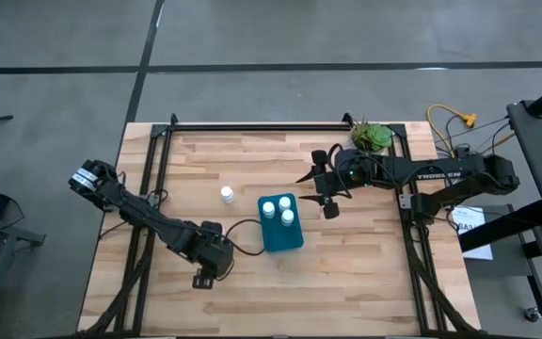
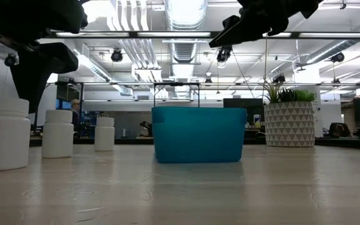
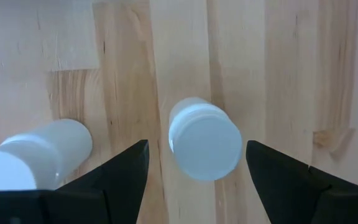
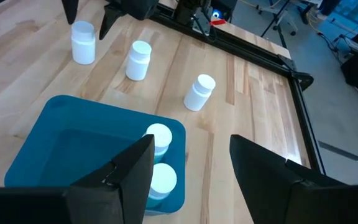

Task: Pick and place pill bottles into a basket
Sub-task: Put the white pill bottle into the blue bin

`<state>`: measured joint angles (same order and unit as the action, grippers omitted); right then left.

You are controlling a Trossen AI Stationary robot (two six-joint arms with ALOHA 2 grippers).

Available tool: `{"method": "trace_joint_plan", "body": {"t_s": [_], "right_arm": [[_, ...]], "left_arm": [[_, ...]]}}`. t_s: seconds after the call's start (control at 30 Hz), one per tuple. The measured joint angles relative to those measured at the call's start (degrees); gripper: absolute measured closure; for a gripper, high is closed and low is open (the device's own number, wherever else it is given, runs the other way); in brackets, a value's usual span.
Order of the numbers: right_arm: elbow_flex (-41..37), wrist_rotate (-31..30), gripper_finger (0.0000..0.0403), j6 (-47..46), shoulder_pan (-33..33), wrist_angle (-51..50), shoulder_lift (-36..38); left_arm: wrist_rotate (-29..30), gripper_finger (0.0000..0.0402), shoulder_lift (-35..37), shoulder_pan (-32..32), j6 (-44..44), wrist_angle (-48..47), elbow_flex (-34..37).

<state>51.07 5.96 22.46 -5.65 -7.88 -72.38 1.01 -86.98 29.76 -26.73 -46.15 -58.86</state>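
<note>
Teal basket (image 1: 281, 235) holds three pill bottles (image 1: 278, 210)

White lettering runs along the right arm's forearm (image 1: 440, 175) in the high view, back from its fingers; it appears to begin "TROSS", but the rest cannot be made out. A white sheet (image 1: 466, 224) by the table's edge, behind that arm, carries dark print too small to read. No other text shows, save white lettering on the left arm, too small to read.
</note>
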Motion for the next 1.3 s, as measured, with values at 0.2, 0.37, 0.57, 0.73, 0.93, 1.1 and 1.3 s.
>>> {"method": "trace_joint_plan", "body": {"t_s": [0.2, 0.37, 0.57, 0.73, 0.93, 1.1, 1.3], "right_arm": [[0.0, 0.0, 0.02, 0.0, -0.04, 0.0, 0.0], [0.0, 0.0, 0.02, 0.0, -0.04, 0.0, 0.0], [0.0, 0.0, 0.02, -0.01, -0.02, 0.01, 0.0], [0.0, 0.0, 0.02, 0.0, 0.0, 0.04, 0.0], [0.0, 0.0, 0.02, -0.02, 0.0, 0.04, 0.0], [0.0, 0.0, 0.02, -0.02, 0.0, 0.07, 0.0], [0.0, 0.0, 0.02, -0.02, 0.0, 0.06, 0.0]], "left_arm": [[0.01, 0.0149, -0.02, 0.04, 0.0, 2.26, 1.15], [0.12, 0.0149, -0.16, 0.04, -1.19, 2.37, 1.15], [0.38, 0.0149, -2.81, 0.02, -1.28, 2.58, 1.11], [0.31, 0.015, -4.84, 0.02, -1.24, 2.69, 1.11], [0.14, 0.0151, -5.66, -0.02, -1.37, 3.34, 0.74], [0.16, 0.0151, -4.98, -0.01, -1.39, 3.89, -0.41], [0.16, 0.0151, -4.83, -0.02, -1.48, 3.6, -0.07]]}}
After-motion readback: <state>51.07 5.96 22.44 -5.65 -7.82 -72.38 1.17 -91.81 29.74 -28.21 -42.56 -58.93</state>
